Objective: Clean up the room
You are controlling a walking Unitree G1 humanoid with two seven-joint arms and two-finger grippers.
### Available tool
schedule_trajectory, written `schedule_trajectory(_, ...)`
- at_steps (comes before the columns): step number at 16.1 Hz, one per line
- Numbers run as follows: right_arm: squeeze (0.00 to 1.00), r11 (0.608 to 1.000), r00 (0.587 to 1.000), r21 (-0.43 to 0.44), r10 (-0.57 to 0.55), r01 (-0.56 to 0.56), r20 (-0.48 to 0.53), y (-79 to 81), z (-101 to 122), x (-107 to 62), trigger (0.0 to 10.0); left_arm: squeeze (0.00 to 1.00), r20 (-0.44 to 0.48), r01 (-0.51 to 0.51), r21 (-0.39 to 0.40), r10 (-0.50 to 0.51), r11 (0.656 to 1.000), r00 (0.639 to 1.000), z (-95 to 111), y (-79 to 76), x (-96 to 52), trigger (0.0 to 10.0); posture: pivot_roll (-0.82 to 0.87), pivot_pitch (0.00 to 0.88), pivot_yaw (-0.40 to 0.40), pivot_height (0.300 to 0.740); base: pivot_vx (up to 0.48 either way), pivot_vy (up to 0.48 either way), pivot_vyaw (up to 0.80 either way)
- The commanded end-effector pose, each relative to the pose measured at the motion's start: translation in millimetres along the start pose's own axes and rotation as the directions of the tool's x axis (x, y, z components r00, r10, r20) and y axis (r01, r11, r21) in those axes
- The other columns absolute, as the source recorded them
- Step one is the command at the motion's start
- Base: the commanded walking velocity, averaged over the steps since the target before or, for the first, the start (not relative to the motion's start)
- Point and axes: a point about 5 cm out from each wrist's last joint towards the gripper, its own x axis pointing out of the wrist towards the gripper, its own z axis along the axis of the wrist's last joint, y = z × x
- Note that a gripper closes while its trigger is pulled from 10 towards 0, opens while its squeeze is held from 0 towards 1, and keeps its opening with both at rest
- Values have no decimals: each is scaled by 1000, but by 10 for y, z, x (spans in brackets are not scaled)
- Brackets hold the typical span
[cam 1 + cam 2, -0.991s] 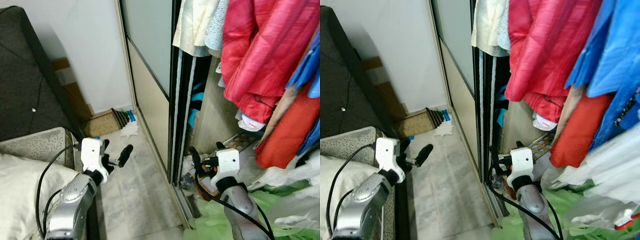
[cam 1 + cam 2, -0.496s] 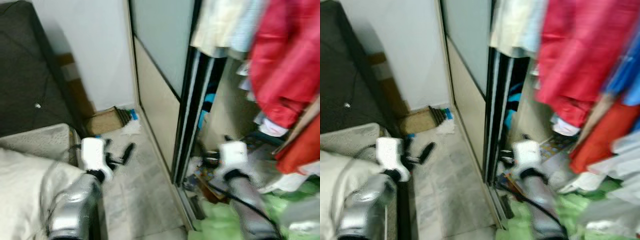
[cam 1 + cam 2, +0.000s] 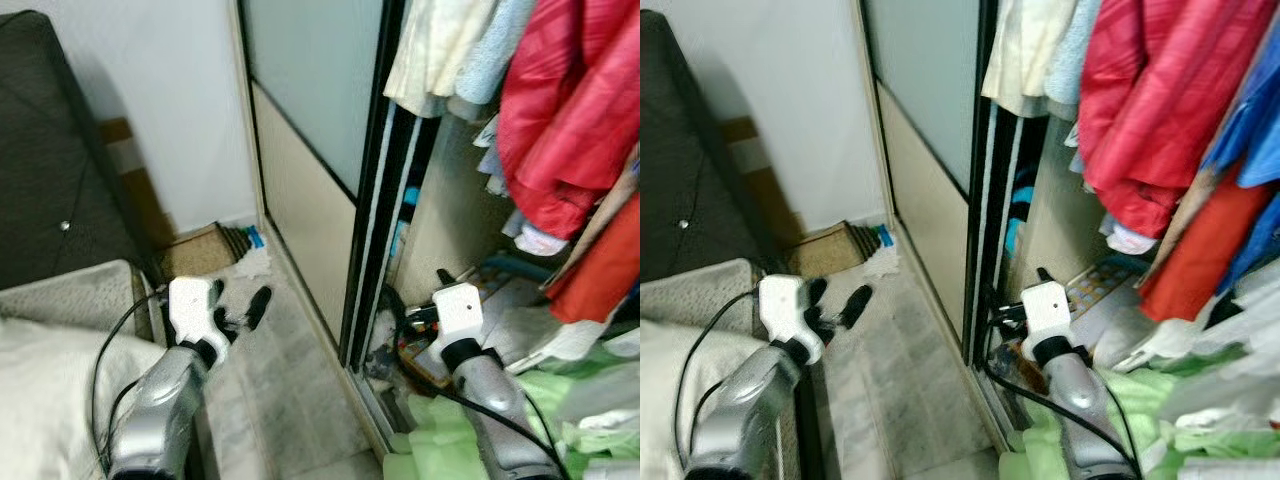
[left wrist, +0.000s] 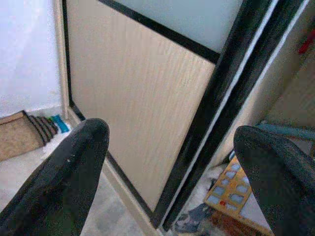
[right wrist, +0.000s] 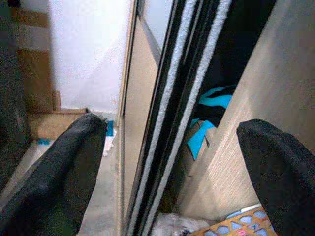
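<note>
With fingers spread, both pincers [image 3: 240,305] [image 3: 400,315] forward, empty.

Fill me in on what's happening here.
The robot stands facing an open wardrobe, holding nothing. Its left gripper hangs open above the tiled floor, in front of the sliding door. Its right gripper is open too, low at the wardrobe's opening by the door's black frame. Red garments hang inside, green cloth lies heaped at the bottom, and a bed is on the robot's left.
</note>
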Motion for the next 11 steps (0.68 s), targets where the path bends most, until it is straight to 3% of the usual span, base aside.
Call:
schedule_trajectory(1, 0, 1000, 1000, -9, 12, -12, 23, 30, 51, 48, 10000, 0, 0, -7, 33, 7, 999, 1000, -5, 15, -7, 10000, -16, 0, 12, 740, 0, 0, 800)
schedule_trajectory(4, 0, 1000, 1000, -15, 15, -15, 26, 15, 56, 68, 10000, 0, -16, -87, 50, 88, 995, 996, -30, 6, 4, 10000, -11, 0, 8, 740, 0, 0, 800)
schedule_trajectory(5, 0, 1000, 1000, -18, 14, -14, 28, 3, 61, 83, 10000, 0, -3, 46, -52, -46, 998, 999, -26, -74, 9, 10000, -10, 0, 8, 740, 0, 0, 800)
schedule_trajectory(7, 0, 1000, 999, -20, 11, -11, 32, -5, 72, 100, 10000, 0, -9, 40, 4, -40, 999, 999, -31, -48, -22, 10000, -9, 0, 8, 740, 0, 0, 800)
schedule_trajectory(11, 0, 999, 999, -24, 30, -29, 31, 35, 59, 92, 10000, 0, 15, -1, 33, 0, 999, 1000, -14, -18, -15, 10000, -8, 0, 4, 740, 0, 0, 800)
